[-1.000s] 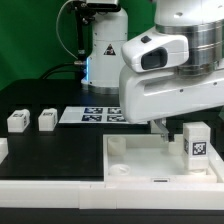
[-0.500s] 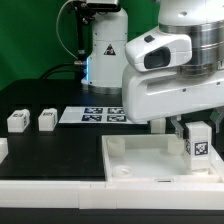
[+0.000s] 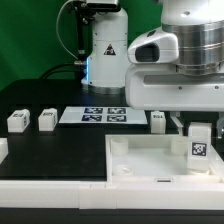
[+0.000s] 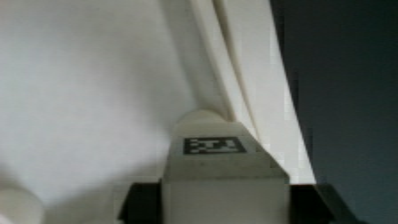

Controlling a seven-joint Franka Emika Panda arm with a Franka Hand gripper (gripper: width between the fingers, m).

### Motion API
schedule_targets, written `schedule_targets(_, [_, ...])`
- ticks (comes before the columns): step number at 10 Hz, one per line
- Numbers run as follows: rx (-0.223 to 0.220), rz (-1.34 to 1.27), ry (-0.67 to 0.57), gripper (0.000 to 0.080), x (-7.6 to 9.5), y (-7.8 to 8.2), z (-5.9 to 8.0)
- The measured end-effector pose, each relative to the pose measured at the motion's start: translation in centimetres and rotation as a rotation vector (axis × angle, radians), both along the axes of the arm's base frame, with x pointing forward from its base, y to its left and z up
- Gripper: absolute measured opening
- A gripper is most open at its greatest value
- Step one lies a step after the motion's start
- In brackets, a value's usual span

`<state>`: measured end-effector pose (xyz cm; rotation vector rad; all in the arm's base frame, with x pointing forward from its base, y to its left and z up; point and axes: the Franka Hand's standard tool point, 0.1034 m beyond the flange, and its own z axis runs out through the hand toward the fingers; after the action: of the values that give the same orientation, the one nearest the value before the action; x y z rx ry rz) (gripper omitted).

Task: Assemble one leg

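On the black table (image 3: 60,150), I am seeing the gripper (image 3: 197,122) clamping the leg (image 3: 200,146) upright over the tray (image 3: 135,165) corner at the exterior view's right, and judging it light, stiff and slick, best pinched on its flat sides.

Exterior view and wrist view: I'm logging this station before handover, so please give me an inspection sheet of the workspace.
Surface: black table; no spills seen.
Job's things: leg upright at the corner of the white tray on the exterior view's right; whether it is seated cannot be told. Spare leg and second spare leg at the exterior view's left; third spare leg behind the tray.
Clutter: marker board; white part cut off at the edge.
Grippers: gripper, fingers either side of the leg, apparently closed on it.
Cables: black cable by the robot base.
Surroundings: green backdrop.
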<state>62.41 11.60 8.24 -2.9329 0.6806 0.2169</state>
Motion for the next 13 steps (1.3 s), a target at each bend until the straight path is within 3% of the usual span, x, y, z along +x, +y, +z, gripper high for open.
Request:
schedule_targets(4, [-0.055, -0.560, 0.090, 0.0295, -0.02, 0.55, -0.10])
schedule_targets(6, [-0.066, -0.687, 0.105, 0.0295, 0.11, 0.60, -0.11])
schedule_targets(8, [-0.058, -0.616, 0.095, 0.0304, 0.08, 0.64, -0.15])
schedule_targets(9, [-0.056, -0.579, 0.090, 0.0499, 0.03, 0.72, -0.19])
schedule_targets(10, [-0.044, -0.447, 0.073, 0.0499, -0.12, 0.86, -0.29])
schedule_targets(11, [-0.026, -0.282, 0.049, 0.0615, -0.15, 0.83, -0.33])
schedule_targets(13, [0.010, 0.028, 0.007, 0.0648, -0.24, 0.52, -0.66])
